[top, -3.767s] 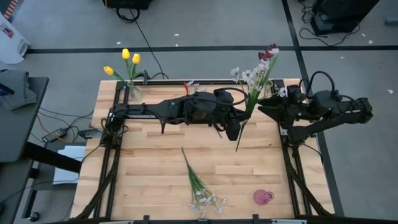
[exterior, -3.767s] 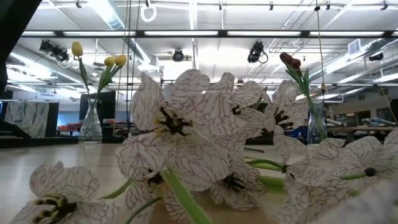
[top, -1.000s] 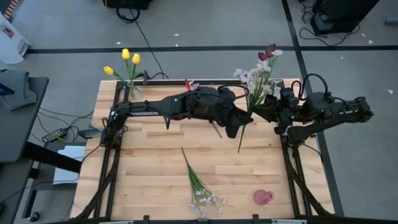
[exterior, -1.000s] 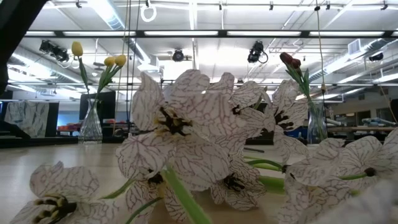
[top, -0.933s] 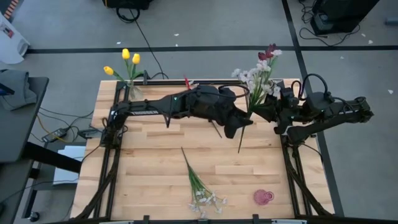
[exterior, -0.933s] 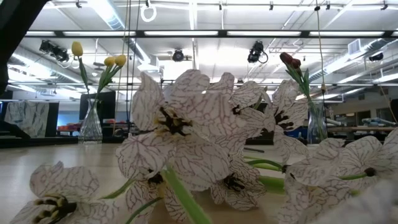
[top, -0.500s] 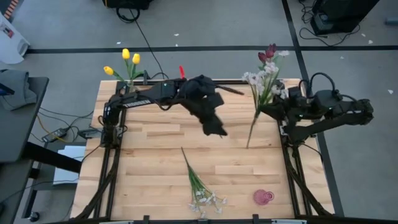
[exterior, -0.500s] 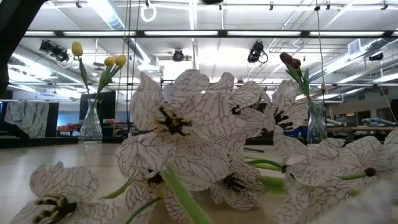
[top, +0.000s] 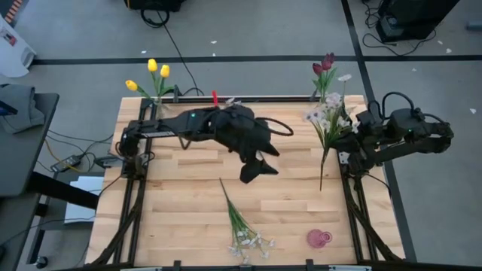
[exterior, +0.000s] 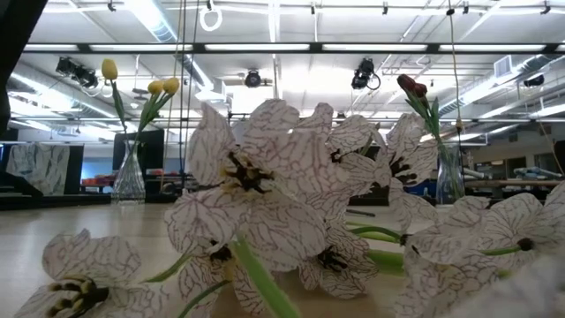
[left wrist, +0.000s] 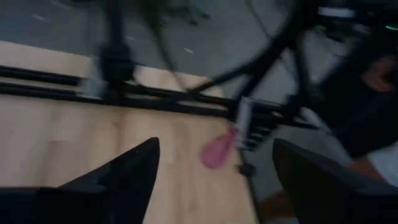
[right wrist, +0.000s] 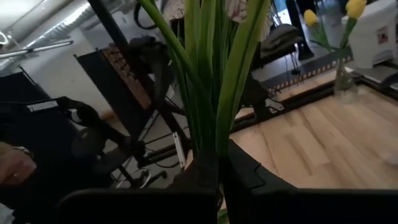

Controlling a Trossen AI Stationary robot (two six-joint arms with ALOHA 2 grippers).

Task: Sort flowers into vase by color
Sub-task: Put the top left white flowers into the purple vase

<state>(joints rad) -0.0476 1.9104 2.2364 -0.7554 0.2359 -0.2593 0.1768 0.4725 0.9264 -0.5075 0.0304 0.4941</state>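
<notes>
The wooden bench carries everything, with the left arm stretched across its middle and the right arm at its 3 o'clock edge. The left gripper hovers just past centre toward 4 o'clock, its fingers spread wide and empty. The right gripper has its fingers clamped shut on the green stems of a whitish blossom spray, held above the bench with the stem tips trailing toward 6 o'clock. A second whitish spray lies flat near 6 o'clock, and a small pink vase lies at 5 o'clock. Yellow tulips stand in a glass vase at 11 o'clock; dark red tulips stand at 1 o'clock. The likely trouble: the held spray is long and floppy, so swinging it could brush the red tulips just beside it and tip their vase, or the thin stems could slip between the fingers and twist out of line with any vase mouth.
</notes>
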